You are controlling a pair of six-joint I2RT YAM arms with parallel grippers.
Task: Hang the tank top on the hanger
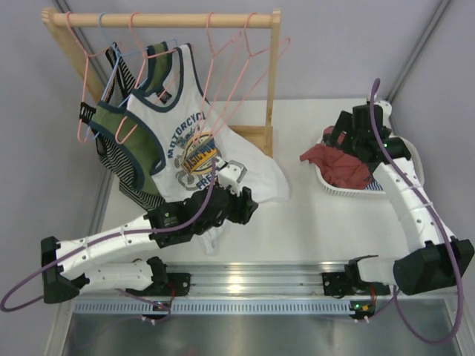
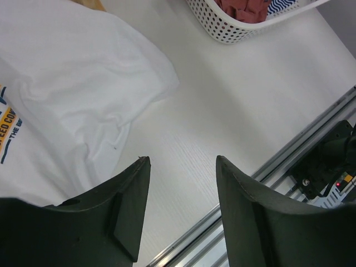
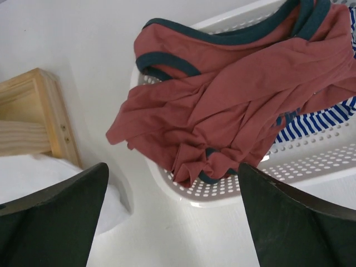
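The rust-red tank top [image 1: 338,165] with dark trim lies crumpled in the white basket [image 1: 375,193] at the right, one edge over the rim. It fills the right wrist view [image 3: 233,100]. My right gripper [image 1: 344,138] hovers over it, open and empty [image 3: 172,165]. Several thin pink hangers [image 1: 250,41] hang empty on the wooden rack. My left gripper [image 1: 245,204] is open and empty [image 2: 182,158], well above the table beside the hem of the white tank top [image 2: 67,83].
The wooden rack [image 1: 163,20] stands at back left, holding the white Motorcycle top [image 1: 185,141], a green top [image 1: 130,141], a striped garment and a light blue hanger. Its base post [image 3: 39,111] is near the basket. A metal rail [image 1: 252,285] runs along the near edge.
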